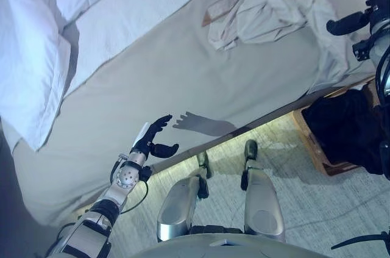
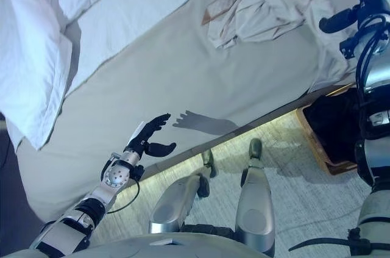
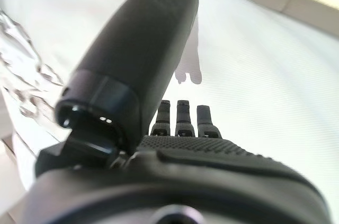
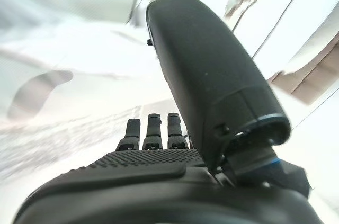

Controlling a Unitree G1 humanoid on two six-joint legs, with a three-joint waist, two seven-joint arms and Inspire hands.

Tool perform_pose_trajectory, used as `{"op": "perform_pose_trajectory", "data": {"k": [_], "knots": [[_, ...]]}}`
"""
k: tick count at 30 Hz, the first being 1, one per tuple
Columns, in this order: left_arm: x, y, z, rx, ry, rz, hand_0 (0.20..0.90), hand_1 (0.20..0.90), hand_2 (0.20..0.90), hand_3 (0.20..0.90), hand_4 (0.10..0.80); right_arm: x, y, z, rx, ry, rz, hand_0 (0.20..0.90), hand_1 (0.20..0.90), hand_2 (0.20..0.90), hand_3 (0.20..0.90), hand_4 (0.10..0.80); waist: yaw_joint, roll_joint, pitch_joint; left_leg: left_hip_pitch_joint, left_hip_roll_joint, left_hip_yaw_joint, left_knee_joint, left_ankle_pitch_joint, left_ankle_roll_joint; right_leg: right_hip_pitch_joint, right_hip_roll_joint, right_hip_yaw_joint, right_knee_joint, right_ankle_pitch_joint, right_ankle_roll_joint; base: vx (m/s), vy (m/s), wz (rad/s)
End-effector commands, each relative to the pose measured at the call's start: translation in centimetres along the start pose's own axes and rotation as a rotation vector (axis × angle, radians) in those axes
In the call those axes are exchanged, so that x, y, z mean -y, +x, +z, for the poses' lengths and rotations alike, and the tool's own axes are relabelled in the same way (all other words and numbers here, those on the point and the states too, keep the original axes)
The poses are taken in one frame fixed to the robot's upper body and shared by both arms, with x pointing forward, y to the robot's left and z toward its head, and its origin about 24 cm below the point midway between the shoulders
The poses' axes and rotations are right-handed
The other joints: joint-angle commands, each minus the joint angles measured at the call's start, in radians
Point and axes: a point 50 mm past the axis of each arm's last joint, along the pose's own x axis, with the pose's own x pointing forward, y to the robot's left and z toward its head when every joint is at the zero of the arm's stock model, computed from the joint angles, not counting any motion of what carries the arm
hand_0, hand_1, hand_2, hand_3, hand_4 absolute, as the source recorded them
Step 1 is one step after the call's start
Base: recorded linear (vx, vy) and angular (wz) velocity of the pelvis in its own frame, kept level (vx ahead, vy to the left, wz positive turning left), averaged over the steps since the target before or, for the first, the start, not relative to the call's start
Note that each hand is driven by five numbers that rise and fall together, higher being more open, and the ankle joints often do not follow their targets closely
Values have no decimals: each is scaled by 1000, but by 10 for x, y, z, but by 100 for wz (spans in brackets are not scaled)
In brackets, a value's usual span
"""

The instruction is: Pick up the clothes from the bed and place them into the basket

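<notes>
Clothes [image 1: 268, 5] crumpled on bed [image 1: 152, 69] (untouched), near right robot hand [image 1: 368, 2]

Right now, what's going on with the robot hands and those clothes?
Left robot hand open, empty, above bed edge. Right robot hand open, empty, beside clothes. Clothes heaped on bed. Basket on floor. Nothing in the way.

One heap of clothes [image 1: 268, 5], one basket [image 1: 332, 133], two pillows [image 1: 30, 57].
</notes>
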Motion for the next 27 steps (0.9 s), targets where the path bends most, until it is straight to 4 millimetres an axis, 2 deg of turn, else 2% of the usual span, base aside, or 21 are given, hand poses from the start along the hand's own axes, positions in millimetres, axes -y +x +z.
{"op": "perform_pose_trajectory", "data": {"k": [1, 7, 10, 15, 16, 20, 24, 26, 27], "knots": [[-17, -11, 2, 70, -56, 112, 900, 900, 900, 900, 800, 28, 1, 71, 253, 49, -137, 900, 900, 900, 900, 800, 5, -16, -30, -76, 31, -55, 262, -118, -30, -29, -9, -72, 211, -156, -54, -3, -21, 21], [-26, -16, 5, 86, -64, 148, 900, 900, 900, 900, 800, 29, 2, 84, 248, 132, -160, 900, 900, 900, 900, 800, 47, -20, 16, -180, 19, -84, 364, -129, -6, -98, -34, -88, 334, -196, -77, 20, -63, 21], [-34, -21, 9, 123, -59, 188, 900, 900, 900, 900, 800, 31, 4, 86, 220, 135, -193, 900, 900, 900, 900, 800, 77, -23, 16, -274, 17, -88, 407, -139, 12, -181, -45, -95, 396, -206, -84, 1, -110, 15], [-43, -30, 13, 166, -48, 224, 900, 900, 900, 900, 800, 39, 7, 77, 164, 194, -225, 900, 900, 900, 900, 800, 109, -20, 16, -382, 11, -96, 456, -153, 29, -275, -52, -96, 466, -220, -89, -6, -79, 15], [-42, -31, 12, 161, -48, 223, 900, 900, 900, 900, 800, 37, 7, 76, 159, 193, -220, 900, 900, 900, 900, 800, 108, -22, 16, -371, 8, -100, 471, -183, 23, -266, -52, -84, 483, -250, -78, 62, -64, 5], [-49, -38, 14, 184, -43, 257, 900, 900, 900, 900, 800, 45, 11, 64, 110, 271, -233, 900, 900, 900, 900, 800, 125, -16, 16, -437, 5, -107, 515, -203, 34, -321, -53, -79, 533, -264, -87, -3, -58, 6], [-57, -41, 20, 218, -37, 278, 900, 900, 900, 900, 800, 54, 13, 57, 81, 269, -254, 900, 900, 900, 900, 800, 141, -8, 16, -489, 4, -112, 544, -202, 35, -360, -52, -78, 564, -270, -90, -37, -66, 5], [-61, -43, 20, 227, -35, 283, 900, 900, 900, 900, 800, 59, 14, 53, 83, 276, -265, 634, 634, 634, 590, 490, 146, -7, 16, -506, 4, -115, 556, -201, 35, -368, -52, -79, 571, -271, -92, -25, -68, 4], [-62, -44, 21, 234, -33, 285, 900, 900, 900, 900, 800, 62, 13, 53, 89, 285, -282, 300, 300, 300, 200, 100, 149, -7, 16, -512, 6, -116, 560, -200, 36, -372, -52, -81, 576, -272, -93, -25, -56, 4]]}}
